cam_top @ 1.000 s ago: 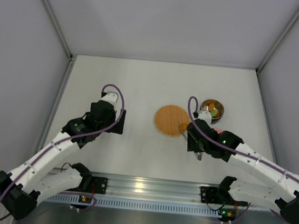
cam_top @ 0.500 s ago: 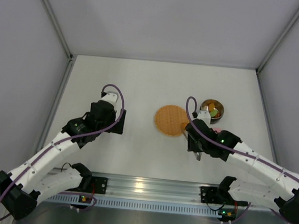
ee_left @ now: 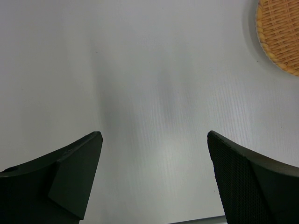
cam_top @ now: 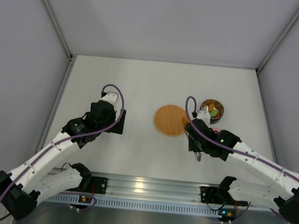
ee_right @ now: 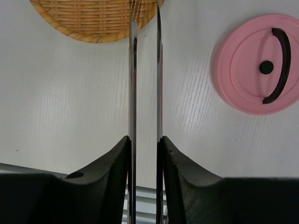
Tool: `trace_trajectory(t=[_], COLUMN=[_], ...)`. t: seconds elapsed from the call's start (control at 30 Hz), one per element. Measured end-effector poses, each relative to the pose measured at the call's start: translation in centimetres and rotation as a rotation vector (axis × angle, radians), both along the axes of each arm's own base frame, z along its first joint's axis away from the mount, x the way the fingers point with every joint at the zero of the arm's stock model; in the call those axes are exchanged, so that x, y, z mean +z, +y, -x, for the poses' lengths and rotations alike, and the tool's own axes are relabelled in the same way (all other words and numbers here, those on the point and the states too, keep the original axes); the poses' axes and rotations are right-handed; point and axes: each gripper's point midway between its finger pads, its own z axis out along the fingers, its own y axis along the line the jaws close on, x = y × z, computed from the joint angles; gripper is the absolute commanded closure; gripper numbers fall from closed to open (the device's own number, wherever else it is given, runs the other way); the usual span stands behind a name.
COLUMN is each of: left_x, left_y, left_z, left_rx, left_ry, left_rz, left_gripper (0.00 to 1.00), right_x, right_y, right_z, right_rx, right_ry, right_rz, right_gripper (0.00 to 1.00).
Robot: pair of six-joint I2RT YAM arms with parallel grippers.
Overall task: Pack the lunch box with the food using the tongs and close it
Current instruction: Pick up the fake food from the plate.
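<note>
My right gripper (ee_right: 145,138) is shut on the tongs (ee_right: 133,84), one silver arm against each finger. The two arms run nearly parallel, and their tips reach over the near rim of the orange woven plate (ee_right: 93,18), where the frame's top edge cuts them off. The pink lid (ee_right: 254,65) lies flat on the table to the right of the tongs. In the top view the lunch box (cam_top: 212,108) stands beyond the right gripper (cam_top: 191,129) with several food pieces (cam_top: 213,113) inside. My left gripper (ee_left: 154,135) is open over bare table.
The orange woven plate (cam_top: 170,120) lies at the table's middle, left of the lunch box. A sliver of the pink lid (cam_top: 217,130) shows beside the right arm. White walls enclose the table on three sides. A metal rail (cam_top: 142,185) runs along the near edge.
The right gripper has edged left toward the plate and squeezed the tongs narrower. The orange piece seen at the plate's right rim still shows beside the gripper. The left arm is still.
</note>
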Motion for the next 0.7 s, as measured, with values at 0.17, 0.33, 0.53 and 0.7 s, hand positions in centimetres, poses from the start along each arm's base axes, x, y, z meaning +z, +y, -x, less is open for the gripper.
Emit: trace_trajectory(t=[0.17, 0.33, 0.53, 0.7], left_x=[0.0, 0.0, 0.0, 0.0], left_y=[-0.01, -0.01, -0.01, -0.01], left_z=[0.0, 0.0, 0.0, 0.0], left_rx=[0.0, 0.0, 0.0, 0.0], left_ry=[0.0, 0.0, 0.0, 0.0], left_rz=[0.0, 0.0, 0.0, 0.0], left_gripper=[0.01, 0.01, 0.01, 0.01], right_x=[0.42, 0.54, 0.49, 0.31], right_y=[0.22, 0.29, 0.34, 0.46], right_z=[-0.15, -0.2, -0.23, -0.33], right_rx=[0.001, 0.001, 0.002, 0.004], right_ry=[-0.008, -0.01, -0.009, -0.005], right_rz=[-0.01, -0.013, -0.012, -0.005], right_gripper=[0.69, 0.69, 0.7, 0.74])
